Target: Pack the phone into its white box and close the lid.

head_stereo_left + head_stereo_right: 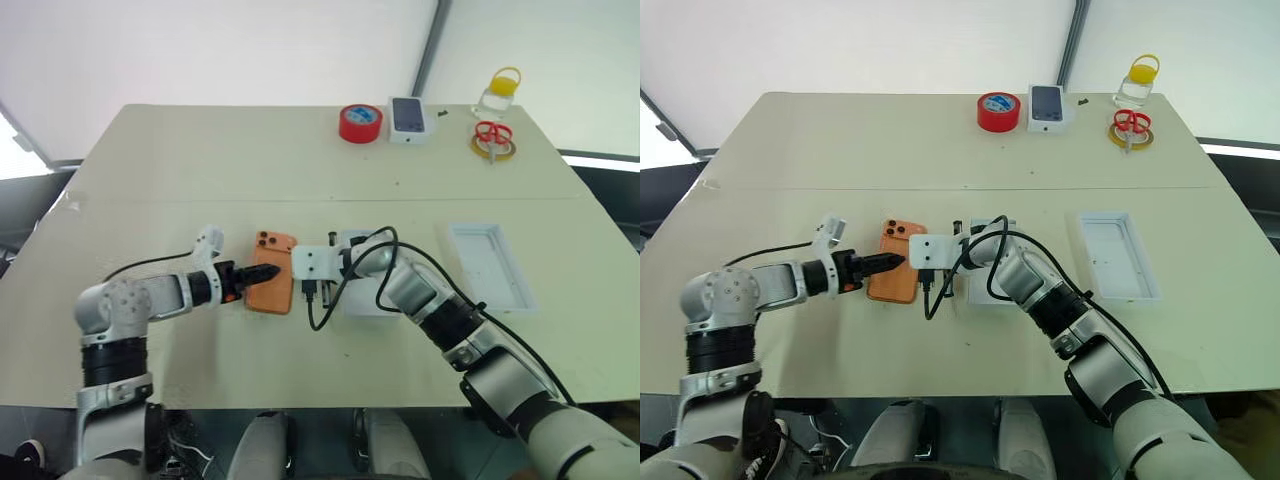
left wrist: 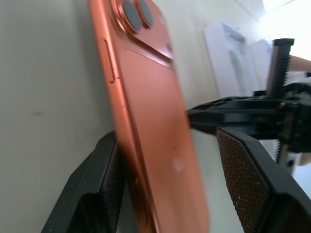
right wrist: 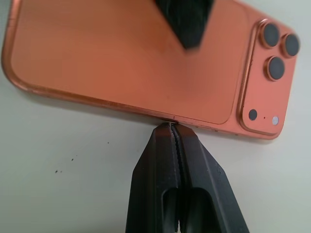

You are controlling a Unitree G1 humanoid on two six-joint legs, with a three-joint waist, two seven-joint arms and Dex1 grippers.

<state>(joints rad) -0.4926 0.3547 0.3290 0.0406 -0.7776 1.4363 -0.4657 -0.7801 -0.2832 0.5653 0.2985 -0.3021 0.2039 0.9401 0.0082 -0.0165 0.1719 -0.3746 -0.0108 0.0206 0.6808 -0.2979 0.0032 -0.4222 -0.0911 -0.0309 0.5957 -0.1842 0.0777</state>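
The left gripper [image 1: 262, 273] has its two black fingers spread apart, one on each side of the phone [image 1: 272, 284]. One finger looks to touch the phone's edge and the other finger [image 2: 252, 184] stands off from its back, so it does not squeeze yet. The right gripper [image 3: 171, 127] is shut tight with nothing in it. Its tip touches the phone's other long edge.

The orange phone lies back up on the table [image 1: 200, 180], near the middle and a bit toward the front edge. The white box [image 1: 362, 290] sits just beside it, mostly hidden under the right arm. The lid [image 1: 490, 266] lies well apart, toward the right edge.

Along the far edge sit a red tape roll [image 1: 360, 123], a small white phone box [image 1: 408, 119], red scissors [image 1: 492, 133] on a yellow ring, and a little bottle [image 1: 499, 92].

Both arms reach in low from the front edge, pointing at each other.
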